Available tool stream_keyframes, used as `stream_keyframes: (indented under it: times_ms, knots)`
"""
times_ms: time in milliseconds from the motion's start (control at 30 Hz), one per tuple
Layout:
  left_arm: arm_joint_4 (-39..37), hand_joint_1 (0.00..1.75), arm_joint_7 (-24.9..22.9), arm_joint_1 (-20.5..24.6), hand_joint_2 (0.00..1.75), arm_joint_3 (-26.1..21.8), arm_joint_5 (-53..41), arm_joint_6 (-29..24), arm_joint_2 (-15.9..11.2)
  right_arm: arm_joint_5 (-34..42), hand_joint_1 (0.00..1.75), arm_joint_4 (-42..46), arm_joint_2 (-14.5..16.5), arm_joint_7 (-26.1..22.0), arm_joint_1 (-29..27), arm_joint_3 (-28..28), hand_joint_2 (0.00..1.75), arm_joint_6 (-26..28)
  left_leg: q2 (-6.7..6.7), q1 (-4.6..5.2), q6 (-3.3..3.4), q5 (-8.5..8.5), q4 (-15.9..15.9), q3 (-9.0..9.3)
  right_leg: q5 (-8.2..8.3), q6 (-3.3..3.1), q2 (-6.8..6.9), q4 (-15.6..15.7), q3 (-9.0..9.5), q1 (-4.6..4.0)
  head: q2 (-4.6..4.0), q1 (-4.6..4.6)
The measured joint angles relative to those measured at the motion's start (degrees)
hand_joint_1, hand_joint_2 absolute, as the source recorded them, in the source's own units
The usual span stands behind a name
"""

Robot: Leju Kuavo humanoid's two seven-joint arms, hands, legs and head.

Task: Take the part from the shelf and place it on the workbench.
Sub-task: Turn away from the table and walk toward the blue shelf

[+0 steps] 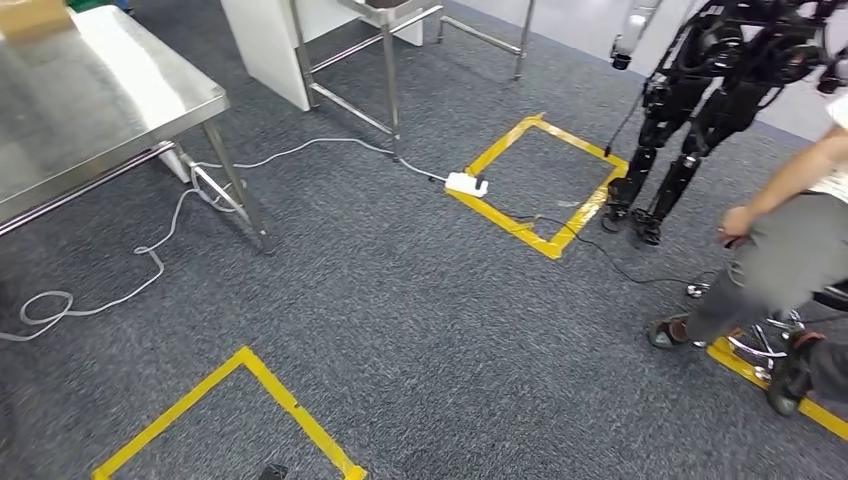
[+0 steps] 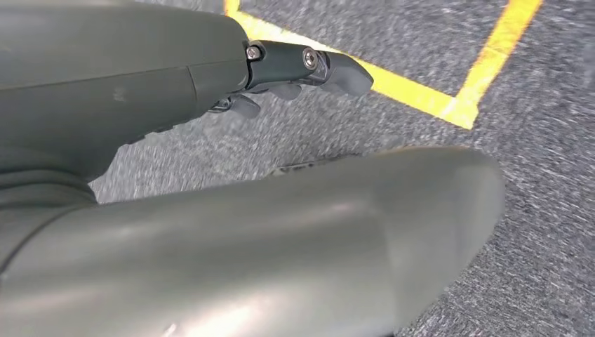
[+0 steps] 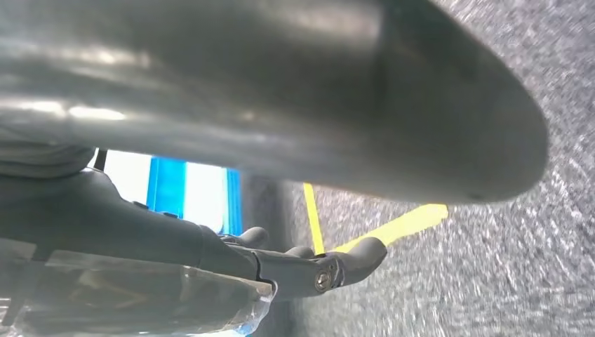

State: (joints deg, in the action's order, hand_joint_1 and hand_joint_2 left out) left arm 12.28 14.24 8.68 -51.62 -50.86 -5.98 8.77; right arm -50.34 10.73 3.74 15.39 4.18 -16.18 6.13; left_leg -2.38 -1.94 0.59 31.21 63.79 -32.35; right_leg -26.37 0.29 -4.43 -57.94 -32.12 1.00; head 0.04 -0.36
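The right hand (image 3: 281, 263) is open and holds nothing. The left hand (image 2: 281, 70) holds nothing, fingers slightly apart. The shiny steel worktop (image 1: 90, 110) stands on grey carpet (image 1: 420, 330).

Steel table (image 1: 100, 110) far left, power strip (image 1: 466, 184) centre, seated person (image 1: 790, 260) right, perhaps on a stool.

Smooth grey-green thumb (image 2: 281, 239) bulks large beside the left hand (image 2: 210, 105); dark fingers (image 2: 309, 67) carry silver screws. Right hand (image 3: 210, 260), blurred, seems alike: dark fingers (image 3: 337, 267), one screw at the knuckle.
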Motion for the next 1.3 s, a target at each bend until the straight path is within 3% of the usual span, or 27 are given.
stream_keyframes:
  times_ms: [67, 100, 167, 233, 300, 367, 400, 433, 467, 533, 600, 667, 733, 800, 867, 900, 933, 967, 1033, 1100, 1167, 1233, 1300]
  knots:
    - [0.0, 0.0, -0.03, 0.09, 0.0, 0.0, -0.01, -0.02, -0.07, 0.0, 0.0, 0.0, 0.1, -0.01, 0.11, -0.12, 0.0, -0.18, -1.95, 0.1, 0.3, -1.52, -4.52, 1.91, 0.11, 0.44, -1.19, -0.2, -0.39, -0.16, 0.0, 0.04]
    - [0.01, 0.0, -0.04, 0.15, 0.0, 0.0, -0.02, -0.02, -0.1, 0.01, 0.0, 0.0, 0.14, -0.01, 0.11, -0.16, 0.0, -0.23, -2.12, 0.3, 0.44, -1.39, -4.91, 1.99, 0.27, 0.84, -1.72, -0.15, -0.67, -0.11, 0.0, 0.05]
    - [0.01, 0.0, -0.06, 0.32, 0.0, 0.02, -0.05, -0.03, -0.09, 0.02, 0.0, -0.02, 0.12, 0.01, -0.01, -0.25, 0.0, -0.25, -0.8, 0.59, 1.04, -1.92, -5.55, 2.13, 0.58, 1.74, -2.25, -0.1, -1.34, 0.04, 0.0, 0.02]
    - [0.0, 0.0, -0.07, 0.37, 0.0, 0.03, -0.09, -0.03, -0.04, 0.03, 0.0, -0.04, 0.09, 0.02, -0.01, -0.39, 0.0, -0.25, 0.68, 0.52, 1.9, -2.6, -6.37, 2.35, -0.61, 1.87, -0.2, -2.49, -2.89, -0.12, 0.01, 0.13]
    - [0.0, 0.0, -0.12, 0.3, 0.0, 0.03, -0.13, -0.03, -0.03, 0.04, 0.0, -0.04, 0.11, 0.02, 0.1, -0.52, 0.0, -0.28, 2.35, 0.61, 2.28, -2.81, -6.65, 2.3, -3.76, 1.37, 2.66, -9.11, -6.22, -0.17, 0.0, 0.27]
    - [0.0, 0.0, -0.19, 0.24, 0.0, 0.03, -0.16, -0.02, -0.03, 0.04, 0.0, -0.04, 0.12, 0.02, 0.05, -0.6, 0.0, -0.32, 4.15, 0.81, 2.29, -2.8, -6.63, 2.16, -6.05, 1.52, 3.62, -15.34, -9.09, 0.07, 0.01, 0.3]
    - [0.0, 0.0, -0.23, 0.24, 0.0, 0.03, -0.17, -0.02, -0.03, 0.04, 0.0, -0.04, 0.11, 0.02, -0.04, -0.61, 0.0, -0.34, 4.95, 0.84, 2.25, -2.78, -6.61, 2.12, -5.99, 1.93, 3.81, -15.78, -9.04, 0.21, 0.01, 0.33]
    - [0.0, 0.0, -0.26, 0.27, 0.0, 0.03, -0.17, -0.02, -0.01, 0.04, 0.0, -0.04, 0.09, 0.02, -0.12, -0.62, 0.0, -0.35, 5.71, 0.82, 2.16, -2.74, -6.6, 2.14, -5.1, 2.5, 4.13, -13.75, -7.67, 0.39, 0.01, 0.33]
    - [0.0, 0.0, -0.29, 0.3, 0.0, 0.04, -0.17, -0.02, 0.01, 0.04, 0.0, -0.04, 0.06, 0.02, -0.17, -0.62, 0.0, -0.36, 6.39, 0.78, 2.0, -2.67, -6.58, 2.24, -3.73, 3.07, 4.9, -9.74, -5.25, 0.58, 0.01, 0.35]
    - [0.02, 0.0, -0.33, 0.37, 0.0, 0.04, -0.17, -0.02, -0.01, 0.04, 0.0, -0.04, 0.14, 0.02, -0.03, -0.62, 0.0, -0.39, 7.56, 0.95, 1.38, -2.4, -6.52, 2.6, -1.58, 3.45, 7.59, -2.2, -0.83, 0.64, 0.01, 0.42]
    - [0.04, 0.0, -0.37, 0.49, 0.0, 0.03, -0.18, -0.02, -0.07, 0.04, 0.0, -0.04, 0.28, 0.01, 0.1, -0.62, 0.0, -0.44, 8.56, 1.26, 0.59, -2.1, -6.53, 3.03, -1.06, 2.69, 8.7, 0.03, 0.16, 0.29, 0.0, 0.35]
    - [0.04, 0.0, -0.4, 0.7, 0.0, 0.05, -0.19, -0.03, -0.03, 0.04, 0.0, -0.04, 0.26, -0.01, 0.06, -0.63, 0.0, -0.45, 9.28, 1.08, -0.17, -1.84, -6.62, 3.4, -0.88, 1.7, 7.4, 0.12, -0.1, 0.24, 0.0, 0.27]
    - [0.04, 0.0, -0.4, 0.87, 0.0, 0.09, -0.2, -0.02, 0.03, 0.04, 0.0, -0.04, 0.19, 0.0, 0.07, -0.64, 0.0, -0.45, 7.04, 0.62, -0.75, -0.09, -4.77, 2.84, -0.57, 0.69, 6.14, 0.32, 0.11, 0.53, 0.01, 0.08]
    - [0.03, 0.0, -0.41, 0.78, 0.0, 0.1, -0.2, -0.02, 0.03, 0.04, 0.0, -0.04, 0.16, 0.0, 0.09, -0.64, 0.0, -0.45, 3.58, 0.45, -0.88, 3.98, 1.88, -0.05, -0.28, -0.09, 4.8, 0.37, 0.21, 0.42, 0.01, -0.19]
    - [0.02, 0.0, -0.43, 0.52, 0.0, 0.09, -0.2, -0.03, 0.03, 0.04, 0.0, -0.04, 0.19, -0.01, 0.05, -0.64, 0.0, -0.45, 2.45, 0.48, -0.72, 6.78, 9.16, -3.65, -0.22, -0.4, 3.2, 0.33, 0.15, -0.09, 0.01, -0.21]
    - [0.02, 0.0, -0.45, 0.42, 0.0, 0.08, -0.2, -0.03, 0.03, 0.04, 0.0, -0.04, 0.17, -0.01, 0.02, -0.64, 0.0, -0.45, 2.32, 0.48, -0.54, 6.4, 10.22, -4.41, -0.23, -0.43, 2.34, 0.31, 0.18, -0.31, 0.01, -0.2]
    - [0.02, 0.0, -0.45, 0.36, 0.0, 0.07, -0.2, -0.03, 0.03, 0.04, 0.0, -0.04, 0.16, -0.01, -0.02, -0.64, 0.0, -0.45, 2.2, 0.49, -0.28, 4.99, 9.24, -4.25, -0.22, -0.43, 1.48, 0.29, 0.25, -0.48, 0.01, -0.21]
    - [0.02, 0.0, -0.45, 0.35, 0.0, 0.07, -0.2, -0.03, 0.03, 0.05, 0.0, -0.04, 0.15, -0.01, -0.04, -0.64, 0.0, -0.45, 1.88, 0.51, 0.07, 2.7, 6.12, -3.03, -0.22, -0.43, 0.62, 0.27, 0.38, -0.61, 0.01, -0.21]
    - [0.02, 0.0, -0.45, 0.38, 0.0, 0.07, -0.2, -0.03, -0.01, 0.05, 0.0, -0.04, 0.19, -0.01, 0.0, -0.64, 0.0, -0.45, -0.29, 0.6, 0.85, -1.2, -1.45, 0.15, -0.22, -0.38, -0.91, 0.16, 0.44, -0.86, 0.01, -0.15]
    - [0.02, 0.0, -0.46, 0.45, 0.0, 0.09, -0.21, -0.02, -0.07, 0.05, 0.0, -0.04, 0.3, -0.01, 0.09, -0.64, 0.0, -0.45, -1.9, 0.91, 1.29, -2.41, -5.1, 1.62, -0.06, -0.06, -2.15, 0.05, 0.03, -0.82, 0.01, -0.17]
    - [0.02, 0.0, -0.79, 0.54, 0.0, 0.1, -0.08, 0.64, -0.09, 0.05, 0.0, -0.07, 0.37, -0.01, 0.04, -0.65, 0.0, -0.69, -1.02, 1.18, 1.68, -2.65, -5.69, 1.77, 0.27, 0.53, -3.05, 0.15, -0.58, -0.59, 0.0, -0.23]
    - [0.02, 0.0, -2.62, 0.71, 0.0, 0.06, 0.39, 2.86, -0.05, 0.04, 0.0, -0.1, 0.32, 0.02, -0.01, -0.69, 0.0, -1.31, 0.35, 1.08, 2.3, -3.32, -6.72, 2.12, -0.23, 0.81, -1.01, -1.05, -1.61, -0.64, 0.0, -0.14]
    - [-0.03, 0.0, -6.73, 0.74, 0.0, -0.02, 0.72, 6.26, -0.04, -0.1, 0.0, -0.11, 0.26, 0.14, 0.18, -0.77, 0.0, -2.1, 1.88, 1.05, 2.63, -3.68, -7.34, 2.31, -2.61, 0.66, 2.35, -6.07, -4.33, -0.57, 0.0, 0.03]
